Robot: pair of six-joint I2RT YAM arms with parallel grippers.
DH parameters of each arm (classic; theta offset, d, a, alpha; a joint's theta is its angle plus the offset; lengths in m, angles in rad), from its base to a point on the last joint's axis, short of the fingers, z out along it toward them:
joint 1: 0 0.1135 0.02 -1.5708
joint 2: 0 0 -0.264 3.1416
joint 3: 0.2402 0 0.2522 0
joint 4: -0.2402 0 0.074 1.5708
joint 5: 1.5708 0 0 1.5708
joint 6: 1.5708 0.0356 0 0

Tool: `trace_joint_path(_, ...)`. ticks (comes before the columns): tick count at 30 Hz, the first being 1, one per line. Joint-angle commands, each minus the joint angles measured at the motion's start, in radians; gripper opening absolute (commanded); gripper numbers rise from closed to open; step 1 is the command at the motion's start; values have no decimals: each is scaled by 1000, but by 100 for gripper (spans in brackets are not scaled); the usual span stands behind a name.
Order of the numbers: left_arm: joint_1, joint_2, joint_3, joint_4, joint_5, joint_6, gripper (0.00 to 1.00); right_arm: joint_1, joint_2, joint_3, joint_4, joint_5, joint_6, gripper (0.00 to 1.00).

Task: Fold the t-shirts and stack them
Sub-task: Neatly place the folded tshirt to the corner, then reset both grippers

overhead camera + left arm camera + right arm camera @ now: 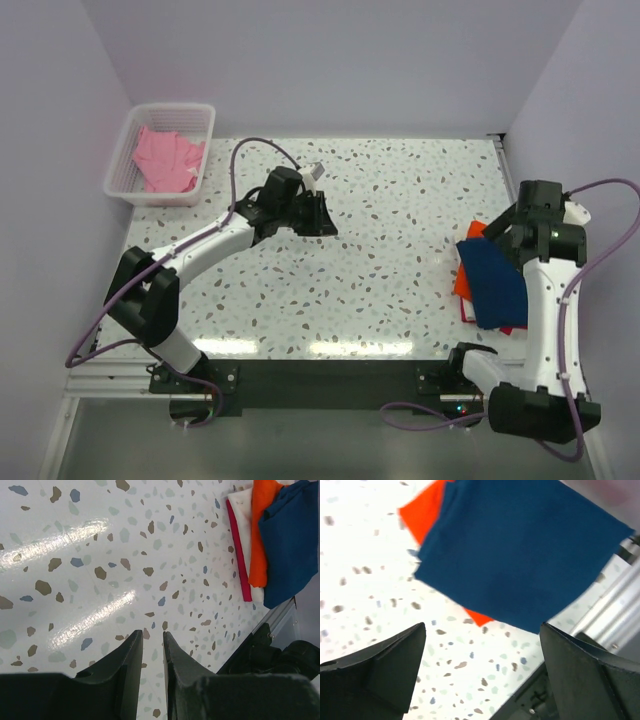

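A folded navy t-shirt [497,285] lies on top of a folded orange t-shirt [463,281] at the table's right edge. No chest print shows. Both also show in the left wrist view, navy [292,545] and orange [261,535], and in the right wrist view, navy [520,550] and orange [422,510]. A crumpled pink t-shirt [165,160] lies in the basket. My left gripper [325,218] hovers over bare table at mid-table, its jaws nearly together and empty [152,632]. My right gripper [498,233] is wide open and empty just beside the stack's far end [482,626].
The white lattice basket [118,170] stands at the back left corner. A white and red folded layer [239,550] lies under the orange shirt. The speckled table [400,200] is walled at the back and sides. The right arm's base [280,655] stands near the stack.
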Motion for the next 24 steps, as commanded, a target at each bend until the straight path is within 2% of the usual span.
trace_joint_path(1,-3,-53,0,60,18,6,28,-1,-70,-46,193,-170,-89,99)
trace_joint_path(6,0,-102,-2,25,-14,29,28,19,-93,-133,331,-343,-145,99)
trace_joint_path(9,17,-145,-23,-3,-60,41,29,118,-76,-158,399,-343,-149,99)
trace_joint_path(10,20,-163,-31,-16,-75,46,29,225,-70,-161,428,-290,-144,99)
trace_joint_path(12,41,-223,-72,-23,-112,59,31,337,-30,-159,451,-228,-115,99)
trace_joint_path(13,51,-248,-90,-30,-123,66,32,438,-10,-161,474,-211,-107,99)
trace_joint_path(19,95,-452,-219,-102,-262,127,37,736,102,-165,575,-117,-70,99)
trace_joint_path(24,101,-611,-316,-159,-382,161,40,887,150,-178,658,-94,-93,99)
